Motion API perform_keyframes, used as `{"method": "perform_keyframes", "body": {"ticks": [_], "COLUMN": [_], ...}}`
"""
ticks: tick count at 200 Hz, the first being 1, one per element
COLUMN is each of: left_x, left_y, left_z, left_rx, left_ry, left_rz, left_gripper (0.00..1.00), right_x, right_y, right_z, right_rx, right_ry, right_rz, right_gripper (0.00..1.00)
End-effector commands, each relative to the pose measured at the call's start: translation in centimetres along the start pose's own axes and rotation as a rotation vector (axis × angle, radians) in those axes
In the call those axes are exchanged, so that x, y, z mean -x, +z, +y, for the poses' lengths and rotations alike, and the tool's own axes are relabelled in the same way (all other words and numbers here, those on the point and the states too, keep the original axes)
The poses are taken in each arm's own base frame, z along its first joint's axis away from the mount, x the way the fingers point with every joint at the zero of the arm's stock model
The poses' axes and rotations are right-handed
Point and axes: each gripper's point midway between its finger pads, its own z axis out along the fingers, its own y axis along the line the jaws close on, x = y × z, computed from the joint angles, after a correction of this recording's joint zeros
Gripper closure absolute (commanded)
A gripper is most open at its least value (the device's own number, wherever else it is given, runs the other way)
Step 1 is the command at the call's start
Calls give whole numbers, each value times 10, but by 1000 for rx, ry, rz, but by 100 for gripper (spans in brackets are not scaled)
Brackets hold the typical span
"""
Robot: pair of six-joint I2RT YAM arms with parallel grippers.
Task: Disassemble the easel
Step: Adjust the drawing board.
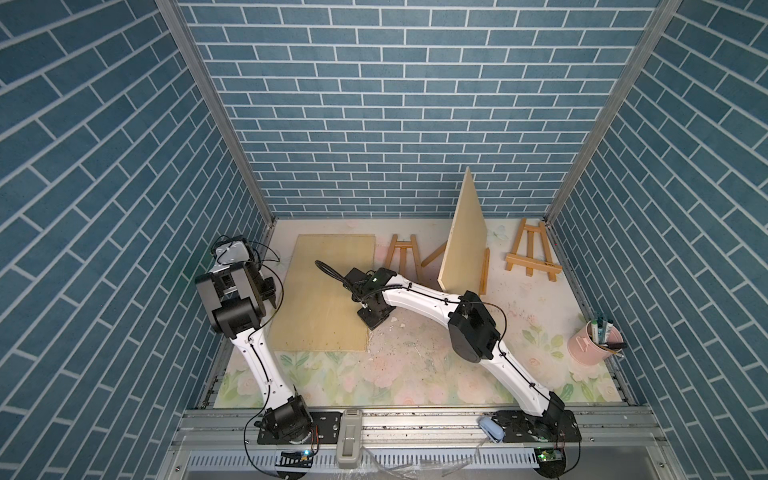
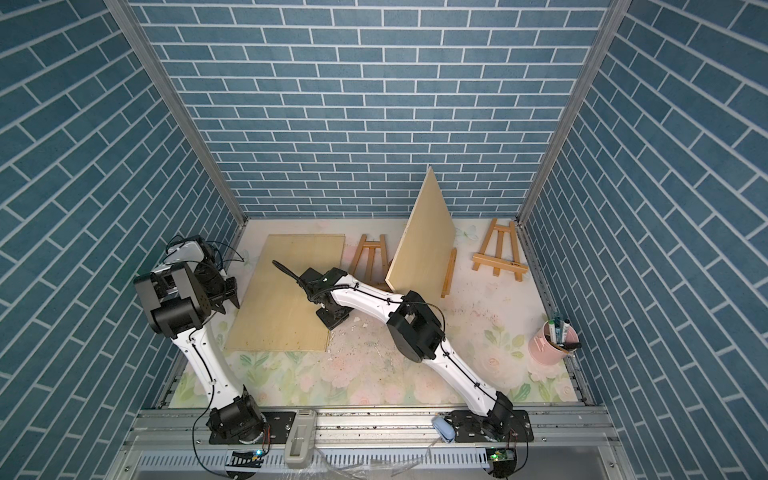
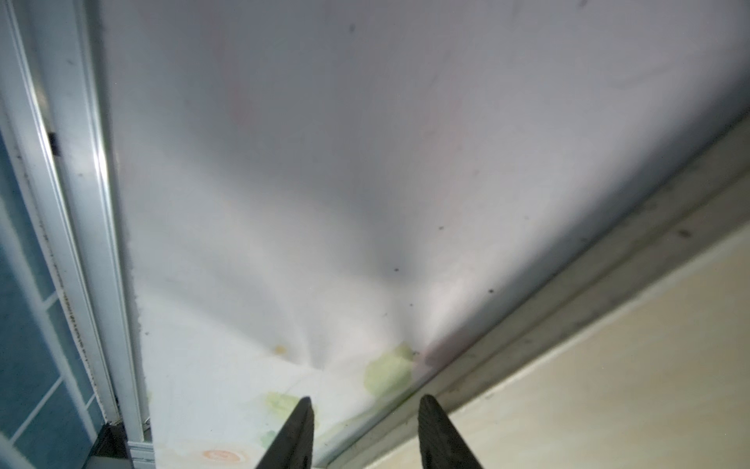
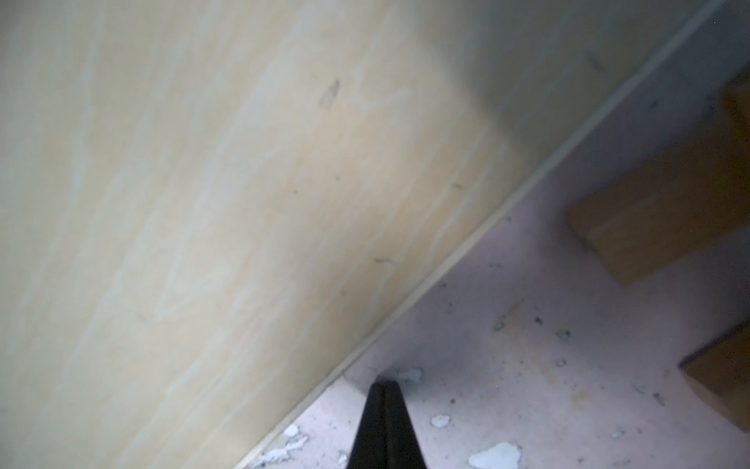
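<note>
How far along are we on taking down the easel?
Done: the flat board is down. In hand: nothing. The right hand is shut and empty at that board's edge, and the left hand is open beside it. Left: the standing board leans on its easel.

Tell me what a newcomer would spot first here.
A tall board stands tilted at the back, propped on an easel. A second board lies flat to the left, the shut right gripper at its edge. A pink marker cup sits by the right wall.
</note>
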Motion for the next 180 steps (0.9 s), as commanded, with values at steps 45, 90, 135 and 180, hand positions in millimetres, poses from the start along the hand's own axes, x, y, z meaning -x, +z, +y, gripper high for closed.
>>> {"method": "perform_keyframes", "body": {"ticks": [45,90,135,180], "left_x": [-1,15,22,-28], "left_y": [-18,-51,-133,-253], "left_z": [-1,-1,-22,-61], "left_rx": [-17,-13,-132,-335], "left_ry": [-16,-23,-30,13], "left_rz": [-47,-140,-394,-727], "left_gripper": [56,55,54,51], "right_x": [-7,-12,2,-6], "right_y": [-10,-22,-89,-135], "right_z": [-6,-20,-13,51], "right_rx": [17,-39,29,242], "right_ry": [-31,-26,-112,-362], "right_rz": [10,-28,-213,-288], "right_gripper": [100,100,100,100]}}
